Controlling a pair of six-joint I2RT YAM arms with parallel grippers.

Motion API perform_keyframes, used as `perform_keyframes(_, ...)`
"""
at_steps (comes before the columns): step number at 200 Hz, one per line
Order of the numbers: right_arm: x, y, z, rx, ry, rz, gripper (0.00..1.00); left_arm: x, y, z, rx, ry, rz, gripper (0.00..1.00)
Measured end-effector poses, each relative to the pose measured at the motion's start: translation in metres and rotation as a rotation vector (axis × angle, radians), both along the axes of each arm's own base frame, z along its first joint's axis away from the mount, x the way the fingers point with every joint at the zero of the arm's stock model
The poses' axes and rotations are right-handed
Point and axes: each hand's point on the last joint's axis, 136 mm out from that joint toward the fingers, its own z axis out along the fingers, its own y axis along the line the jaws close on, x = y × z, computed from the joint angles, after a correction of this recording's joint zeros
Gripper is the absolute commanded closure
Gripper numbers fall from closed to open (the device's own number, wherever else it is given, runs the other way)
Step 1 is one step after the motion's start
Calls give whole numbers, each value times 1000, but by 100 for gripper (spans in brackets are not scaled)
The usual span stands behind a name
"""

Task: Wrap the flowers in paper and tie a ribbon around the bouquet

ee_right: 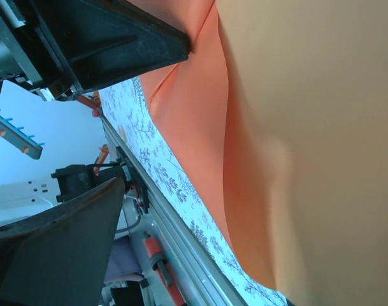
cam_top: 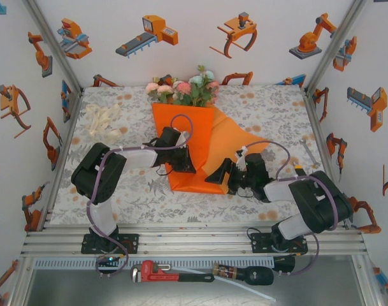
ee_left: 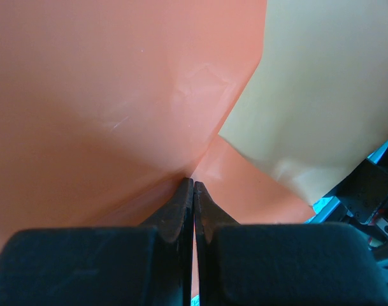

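Note:
The orange paper [cam_top: 181,124] lies in the middle of the table, one flap folded out to the right. The flowers [cam_top: 184,90] lie on its far edge, pink, peach and pale blue heads pointing away. My left gripper [cam_top: 188,167] rests on the paper's middle; in the left wrist view it [ee_left: 194,182] is shut, with a thin fold of the paper [ee_left: 85,95] pinched between its jaws. My right gripper [cam_top: 224,180] stands open at the paper's near right edge, its fingers [ee_right: 117,38] wide apart beside the paper [ee_right: 200,127]. The ribbon [cam_top: 102,121] lies bunched at the far left.
The floral tablecloth [cam_top: 270,108] is walled on three sides. A silver wrench [cam_top: 308,153] lies near the right wall. Beyond the near rail lie a red pipe wrench [cam_top: 158,273] and a dark tool [cam_top: 244,275].

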Motion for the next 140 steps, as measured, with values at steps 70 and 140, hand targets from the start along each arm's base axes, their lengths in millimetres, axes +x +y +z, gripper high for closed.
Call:
perform_keyframes(70,-2,-4,-22,-126,61,-18,78,5,2,1,-7,-6,11,92)
perform_keyframes(140,7,-26,-27,-438,93,-18,94,12,5,6,-28,-10,34,90)
